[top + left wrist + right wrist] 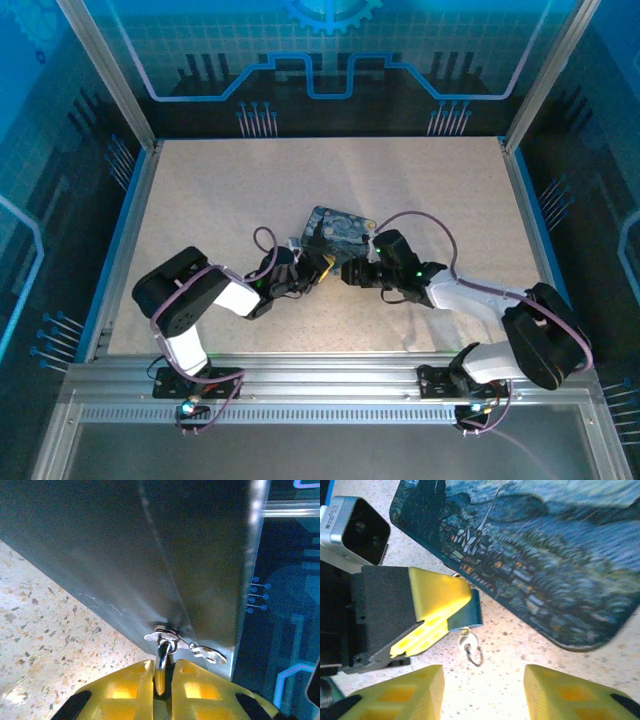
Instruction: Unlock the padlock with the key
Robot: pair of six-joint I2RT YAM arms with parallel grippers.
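The table (220, 190) carries the box (337, 228) at its middle, and both arms meet at the box's near edge. My left gripper (303, 268) is clamped on the padlock (469, 611), which sits just beside that edge. My right gripper (352, 272) faces it with its jaws spread wide and nothing in them. A small round silver piece with a dark ring on it, which I take for the key (472, 649), sits just below the padlock, between it and the right fingers (395, 695).

I judge the step in hand to be taking the key with the right gripper. To do it well, I'd hold the left clamp firm so the lock doesn't swing. I'd bring the right jaws in low around the key's head and close slowly. Only its ring hangs loose, and that will likely twist away if one finger nudges it first. I'd pinch at the very tips and leave its end in the keyhole, where it already sits.

The right wrist view gives me the padlock's blue body, the key and the gap I have to close. The left wrist view gives what that one hides: the box's dark side wall (125, 545), a metal fitting (165, 630) on it with a ring (168, 646) through it, and the left fingers (135, 680) nearly touching around a thin metal bar (160, 672). The top view gives the layout of the arms; padlock and key are too small there to tell.
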